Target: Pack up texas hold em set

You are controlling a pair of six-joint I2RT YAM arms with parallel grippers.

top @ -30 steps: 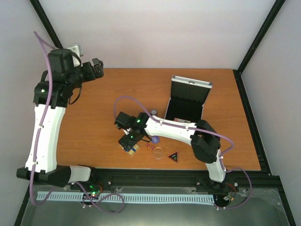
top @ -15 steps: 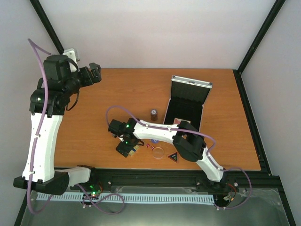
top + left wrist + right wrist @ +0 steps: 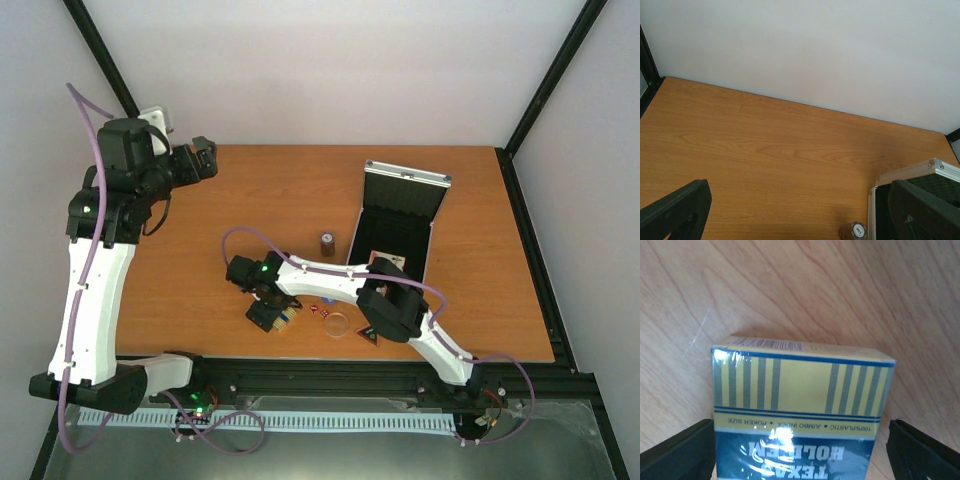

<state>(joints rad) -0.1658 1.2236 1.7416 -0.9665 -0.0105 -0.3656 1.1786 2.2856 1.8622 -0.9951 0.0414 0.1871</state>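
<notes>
Packing is barely begun, judging by how much lies outside. The silver case (image 3: 404,188) stands open at the back right of the counter (image 3: 250,200), lid upright and black lining showing. A small reddish patch sits at its near edge beside the right arm, too small to name. Everything else in view lies out on the wood.

The right gripper (image 3: 800,455) is down over the blue-gold card deck (image 3: 800,390), which lies flat on the counter near the front middle, well apart from the case. Its fingers (image 3: 675,452) are spread wide on either side of the deck, close to its edges. No clamp shows, and the deck is not lifted. This looks like the approach to a first or early pick, with the carry to the case yet to come.

The left gripper (image 3: 797,212) is raised at the far left corner, its fingers spread with nothing between them.

Count:
- One case.
- One blue-gold deck.
- One dark cylinder (image 3: 327,243), upright between the deck and the case.
- What look like two red dice (image 3: 320,312).
- One clear disc (image 3: 339,323), just beside the dice.
- One black triangle (image 3: 369,337), partly under the right arm.

One blue chip can be made out, partly under the right arm.
</notes>
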